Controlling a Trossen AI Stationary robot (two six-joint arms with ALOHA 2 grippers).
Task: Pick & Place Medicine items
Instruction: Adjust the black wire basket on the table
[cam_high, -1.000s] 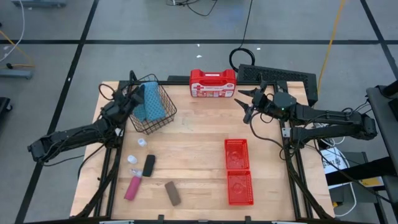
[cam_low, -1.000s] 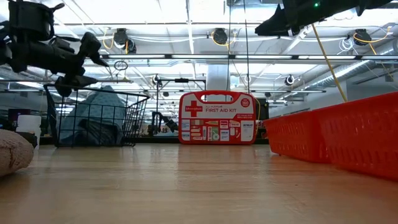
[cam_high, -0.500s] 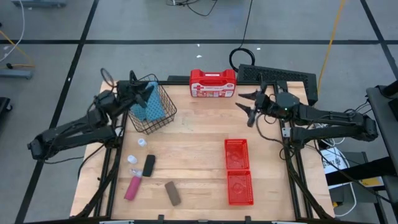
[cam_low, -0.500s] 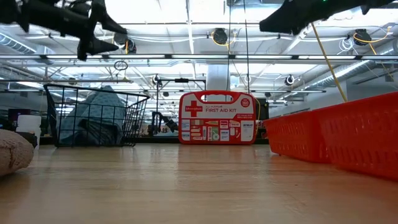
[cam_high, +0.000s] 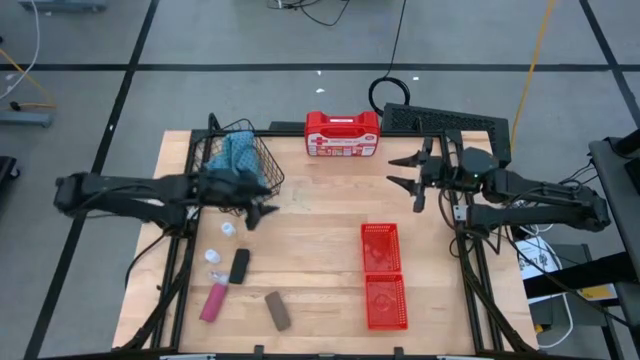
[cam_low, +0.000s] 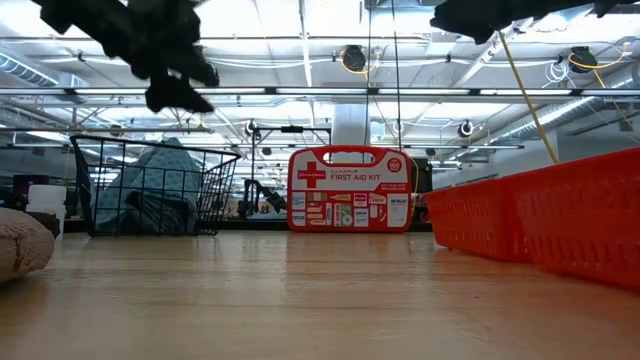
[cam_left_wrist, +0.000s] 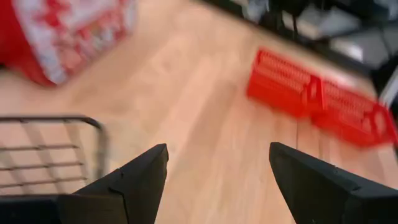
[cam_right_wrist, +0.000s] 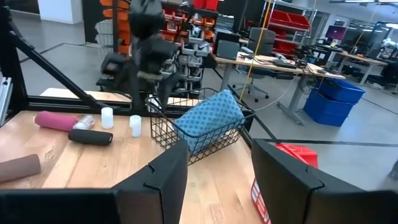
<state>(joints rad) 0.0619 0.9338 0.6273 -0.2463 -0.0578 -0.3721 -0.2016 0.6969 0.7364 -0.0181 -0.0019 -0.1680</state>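
Note:
The medicine items lie on the table's near left part: three tiny white bottles (cam_high: 228, 229), a black piece (cam_high: 239, 265), a pink piece (cam_high: 213, 302) and a brown piece (cam_high: 277, 311). The right wrist view shows the pink piece (cam_right_wrist: 56, 120), the black piece (cam_right_wrist: 90, 136) and two of the bottles (cam_right_wrist: 135, 124). My left gripper (cam_high: 258, 208) is open and hovers over bare wood just near the wire basket, above and far of the items. My right gripper (cam_high: 410, 177) is open, in the air at the table's far right.
A wire basket (cam_high: 240, 165) holding a blue cloth (cam_right_wrist: 208, 121) stands at the far left. A red first aid case (cam_high: 342, 134) stands upright at the far edge. Two red trays (cam_high: 383, 275) lie to the near right. Bare wood lies between basket and trays.
My left arm has swung from the basket's far left side across it, toward the table's right and near edge, and now hovers just past the basket's near right corner. My right gripper has drifted a little toward the near edge. The items have not moved.

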